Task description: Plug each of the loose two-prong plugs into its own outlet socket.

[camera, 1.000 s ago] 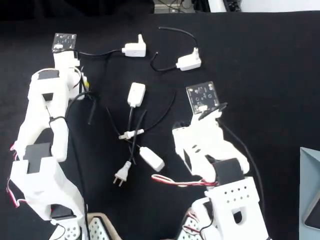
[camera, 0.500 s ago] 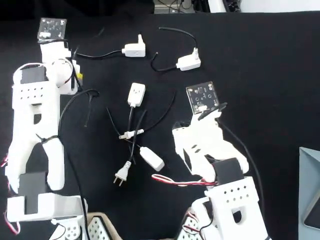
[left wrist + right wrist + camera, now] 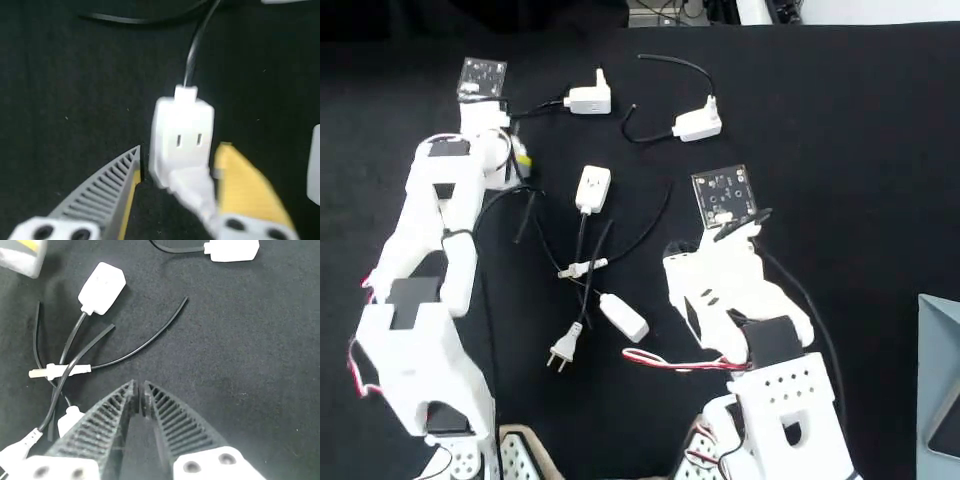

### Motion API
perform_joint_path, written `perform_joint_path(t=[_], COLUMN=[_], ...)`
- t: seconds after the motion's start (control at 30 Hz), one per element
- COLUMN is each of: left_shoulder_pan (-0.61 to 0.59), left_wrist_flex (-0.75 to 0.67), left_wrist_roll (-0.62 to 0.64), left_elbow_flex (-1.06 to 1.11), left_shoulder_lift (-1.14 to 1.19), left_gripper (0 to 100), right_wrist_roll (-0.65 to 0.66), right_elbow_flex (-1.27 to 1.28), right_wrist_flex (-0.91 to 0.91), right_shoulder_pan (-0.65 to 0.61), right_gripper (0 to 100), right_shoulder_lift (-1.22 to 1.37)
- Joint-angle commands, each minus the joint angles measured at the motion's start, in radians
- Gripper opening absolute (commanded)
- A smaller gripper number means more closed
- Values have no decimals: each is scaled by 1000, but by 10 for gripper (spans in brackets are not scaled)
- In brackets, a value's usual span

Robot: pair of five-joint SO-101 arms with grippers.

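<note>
A: Just ahead of the left gripper (image 3: 180,150), finding an outlet socket (image 3: 182,127) framed between the parted fingers, after swinging out wide half a second ago and now swinging back in toward the cords.

B: Touching it?

A: Not managing to tell. Appearing close to the fingertips from the wrist, though, with its two slots turned toward the camera and its cord trailing away beyond.

B: Meaning what for the job?

A: Probably lining up on that socket, nothing further. Not seeing any plug shifting or getting seated over the last second. Also finding the right gripper (image 3: 140,390) staying put, fingers pressed together on nothing, with a different socket lying well ahead of it.

B: Counting, biggest first?

A: Counting two arms. Then five white blocks on cords: that socket, a second socket (image 3: 588,98) near the left gripper, a third socket (image 3: 698,122) far beyond the right gripper, a fourth ahead and left of that gripper, and an oblong block (image 3: 623,318) behind and left of the right gripper, possibly a socket too. Then two loose plugs, both lying to the right gripper's left: a white plug (image 3: 582,268) and, farther back, a two-prong plug (image 3: 560,353).
</note>
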Motion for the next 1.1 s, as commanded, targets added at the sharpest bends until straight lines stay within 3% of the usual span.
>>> perform_joint_path(t=[0.0,0.2,0.53,0.7,0.83,1.07], left_shoulder_pan=[1,1,15,94,194,283], left_wrist_flex=[32,199,445,522,485,92], left_wrist_roll=[49,37,43,38,43,43], left_elbow_flex=[-68,-113,-107,-85,-2,289], left_shoulder_lift=[-11,-110,-453,-543,-542,-535], left_gripper=[340,339,338,338,338,338], right_wrist_roll=[2,-6,-6,-6,-6,-6], right_elbow_flex=[-7,-2,-2,-2,10,15], right_wrist_flex=[-17,-12,-12,-12,-17,-18], right_shoulder_pan=[-11,-11,-11,-11,-11,-11], right_gripper=[15,82,82,82,82,82], right_shoulder_lift=[-10,-10,-10,-10,-10,-10])
